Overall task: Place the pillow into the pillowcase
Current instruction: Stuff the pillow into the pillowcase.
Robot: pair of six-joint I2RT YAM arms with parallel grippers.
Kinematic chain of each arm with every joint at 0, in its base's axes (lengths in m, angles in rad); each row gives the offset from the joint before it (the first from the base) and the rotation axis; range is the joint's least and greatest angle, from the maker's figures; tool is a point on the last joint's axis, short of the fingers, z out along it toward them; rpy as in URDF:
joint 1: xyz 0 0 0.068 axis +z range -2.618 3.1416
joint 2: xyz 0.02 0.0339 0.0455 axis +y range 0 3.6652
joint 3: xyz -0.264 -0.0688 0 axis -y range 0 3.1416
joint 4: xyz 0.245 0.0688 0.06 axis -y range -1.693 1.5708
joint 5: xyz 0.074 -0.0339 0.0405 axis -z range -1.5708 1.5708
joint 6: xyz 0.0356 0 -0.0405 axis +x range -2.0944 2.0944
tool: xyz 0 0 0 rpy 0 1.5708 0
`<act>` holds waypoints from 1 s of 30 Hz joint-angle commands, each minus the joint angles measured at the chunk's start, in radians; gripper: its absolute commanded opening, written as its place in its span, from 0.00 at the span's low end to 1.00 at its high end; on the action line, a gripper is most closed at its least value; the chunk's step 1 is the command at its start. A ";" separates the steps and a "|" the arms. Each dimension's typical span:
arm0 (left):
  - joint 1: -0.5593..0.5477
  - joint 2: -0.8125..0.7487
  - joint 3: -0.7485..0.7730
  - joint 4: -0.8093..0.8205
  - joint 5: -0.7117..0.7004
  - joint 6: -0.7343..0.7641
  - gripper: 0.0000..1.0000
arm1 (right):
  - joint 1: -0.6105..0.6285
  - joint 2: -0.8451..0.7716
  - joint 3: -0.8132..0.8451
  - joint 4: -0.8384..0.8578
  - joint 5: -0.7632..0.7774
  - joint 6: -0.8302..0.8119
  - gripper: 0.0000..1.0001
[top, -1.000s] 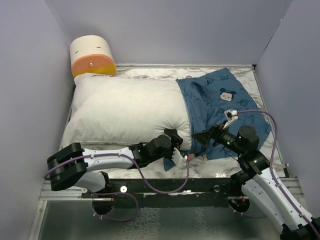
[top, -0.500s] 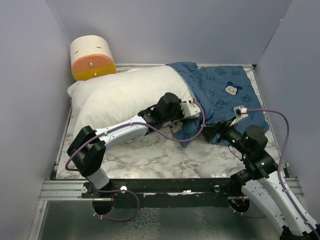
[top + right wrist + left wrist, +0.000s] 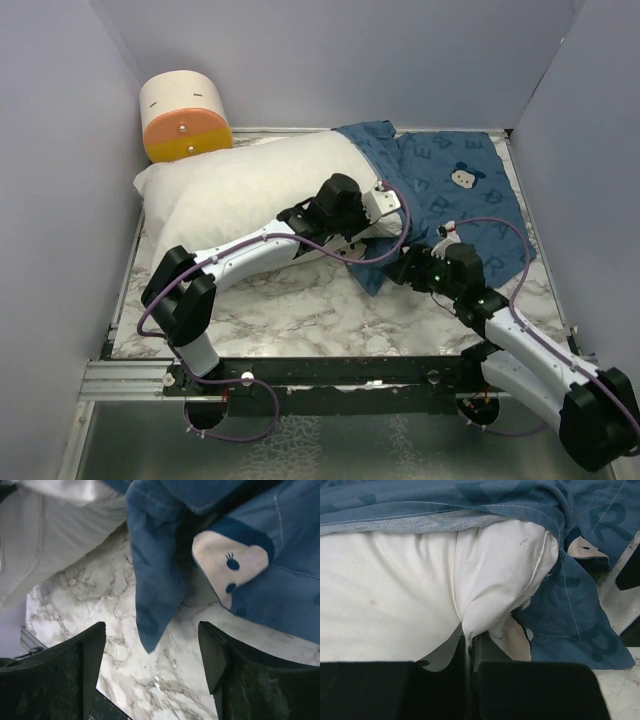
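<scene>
My left gripper (image 3: 471,647) is clamped on the right corner of the pillow (image 3: 235,195), at the mouth of the pillowcase (image 3: 455,210). The pillow's long axis runs leftward from there. My right gripper (image 3: 151,630), jaws apart, is nearer the loose lower hem.

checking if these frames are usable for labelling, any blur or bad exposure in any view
Top external: even soft light, sharp, no glare. Left wrist: the pillow is crisp but the left gripper is near-black, featureless. Right wrist: the table is sharp, the right gripper dark and slightly soft.
</scene>
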 commanded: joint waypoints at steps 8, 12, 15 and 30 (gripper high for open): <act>0.000 -0.075 0.030 0.082 0.105 -0.084 0.00 | 0.033 0.290 -0.011 0.521 -0.102 0.152 0.03; 0.015 -0.048 0.097 0.089 0.127 -0.129 0.00 | 0.193 0.220 0.042 0.526 -0.034 0.071 0.01; 0.019 -0.005 0.175 0.081 0.144 -0.180 0.00 | 0.307 0.249 0.141 0.516 -0.014 0.004 0.01; 0.104 0.045 0.079 0.205 0.416 -0.414 0.00 | 0.470 0.382 0.166 0.405 0.211 -0.021 0.01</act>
